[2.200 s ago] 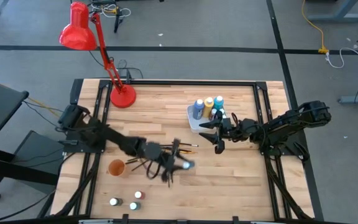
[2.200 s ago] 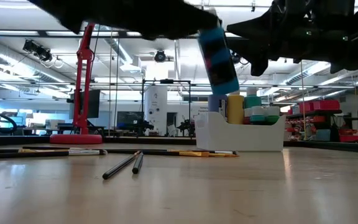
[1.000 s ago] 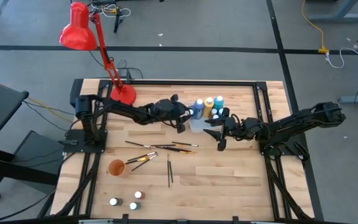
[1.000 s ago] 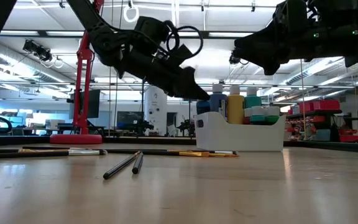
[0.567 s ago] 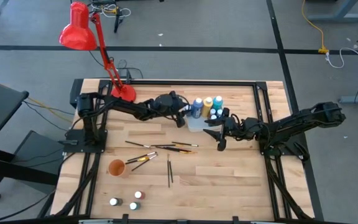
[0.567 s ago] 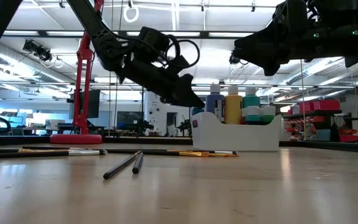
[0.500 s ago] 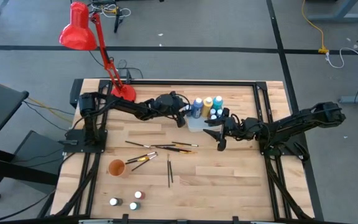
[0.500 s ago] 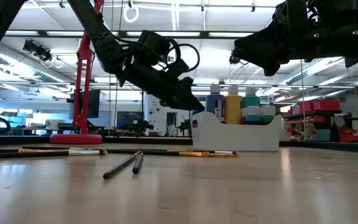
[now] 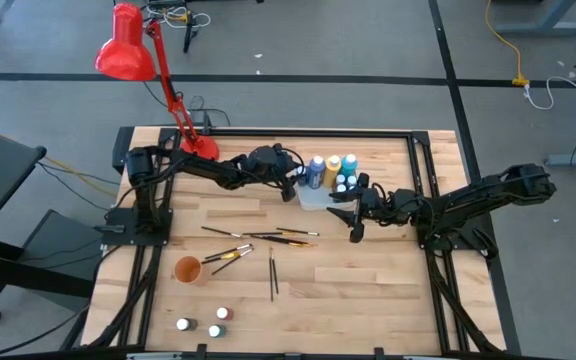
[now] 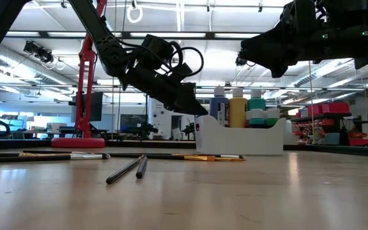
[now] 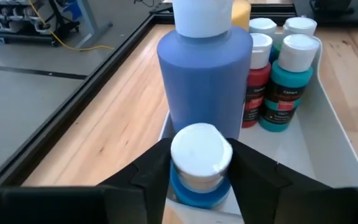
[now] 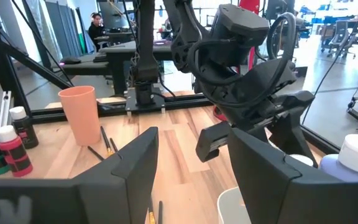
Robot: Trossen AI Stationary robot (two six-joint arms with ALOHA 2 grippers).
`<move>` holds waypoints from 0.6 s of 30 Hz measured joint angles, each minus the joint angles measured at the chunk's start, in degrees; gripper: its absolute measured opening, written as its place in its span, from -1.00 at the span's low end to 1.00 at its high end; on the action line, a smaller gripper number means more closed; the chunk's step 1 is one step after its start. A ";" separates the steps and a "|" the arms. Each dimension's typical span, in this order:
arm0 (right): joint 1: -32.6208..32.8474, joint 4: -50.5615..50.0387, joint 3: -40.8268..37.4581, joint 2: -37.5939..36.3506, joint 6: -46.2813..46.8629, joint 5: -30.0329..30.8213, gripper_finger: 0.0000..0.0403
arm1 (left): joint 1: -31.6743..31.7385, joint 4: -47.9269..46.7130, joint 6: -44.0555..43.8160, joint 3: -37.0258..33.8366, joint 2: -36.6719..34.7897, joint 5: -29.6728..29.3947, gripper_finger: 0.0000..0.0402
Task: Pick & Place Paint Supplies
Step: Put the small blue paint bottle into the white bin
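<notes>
Left claw (image 11: 199, 167) opening around small blue bottle (image 11: 199, 163) at white tray (image 11: 328, 140), right claw (image 12: 187, 162) spread empty.

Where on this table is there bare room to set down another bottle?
Bare wood lies between the red lamp base and the left gripper, and along the near right edge. It is crowded around the white tray and the scattered paintbrushes beside the orange cup.
</notes>
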 joint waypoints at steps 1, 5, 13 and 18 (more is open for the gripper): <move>0.00 0.00 0.00 0.00 0.02 0.00 -0.02 | 0.02 0.01 0.26 -0.01 0.00 -0.03 -0.14; 0.00 0.00 0.00 0.00 0.02 0.00 -0.02 | 0.15 0.27 0.39 -0.02 0.00 -0.15 0.01; 0.00 0.00 0.00 0.00 0.04 0.00 -0.02 | 0.05 5.53 -0.02 -0.13 0.19 -0.61 0.18; 0.00 -0.05 0.00 0.00 0.11 0.00 -0.02 | -0.07 10.52 1.28 -0.13 0.17 -1.70 0.17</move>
